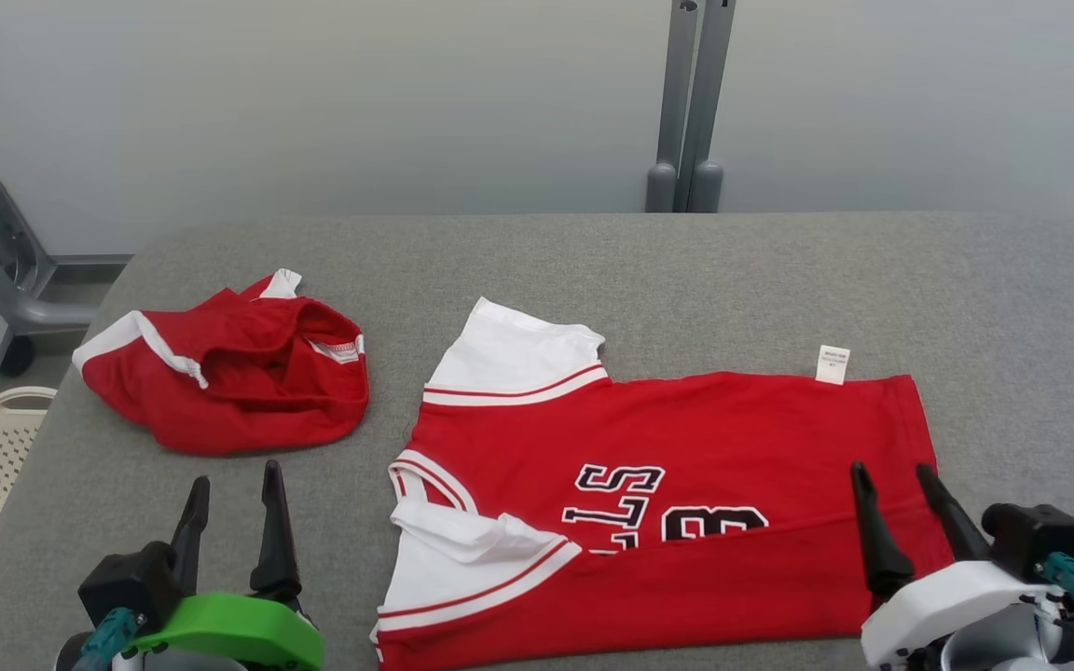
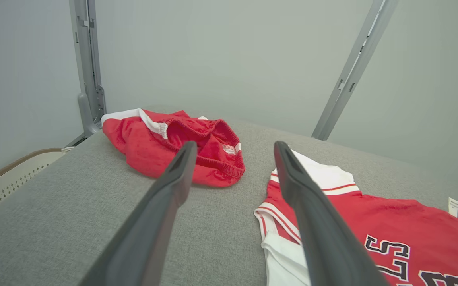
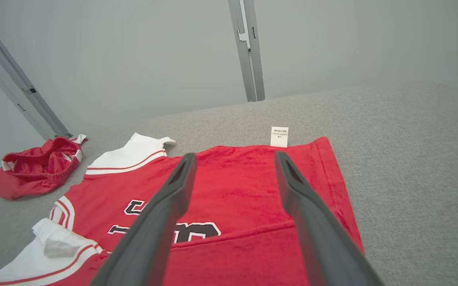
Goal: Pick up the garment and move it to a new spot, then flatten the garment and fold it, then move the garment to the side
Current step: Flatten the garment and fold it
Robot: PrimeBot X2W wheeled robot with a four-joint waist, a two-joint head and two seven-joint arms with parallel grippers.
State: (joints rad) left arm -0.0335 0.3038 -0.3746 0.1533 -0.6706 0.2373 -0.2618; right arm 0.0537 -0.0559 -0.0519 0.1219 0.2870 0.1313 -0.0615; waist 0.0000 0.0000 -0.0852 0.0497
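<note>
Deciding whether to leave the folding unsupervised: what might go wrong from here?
The near white sleeve of the jersey lies crumpled, so another fold may trap a lump. The bunched shorts sit close to the open left claw, which might snag them when reaching.

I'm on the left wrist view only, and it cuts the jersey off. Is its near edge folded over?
Observer: Yes. In the head view the jersey has its near edge folded up across the bottom of the lettering.
Operator: Where is the right tool?
Observer: The right tool is open over the jersey's hem end, holding nothing.
Operator: Any room past the hem?
Observer: Yes, bare grey table runs on to the right of it.
</note>
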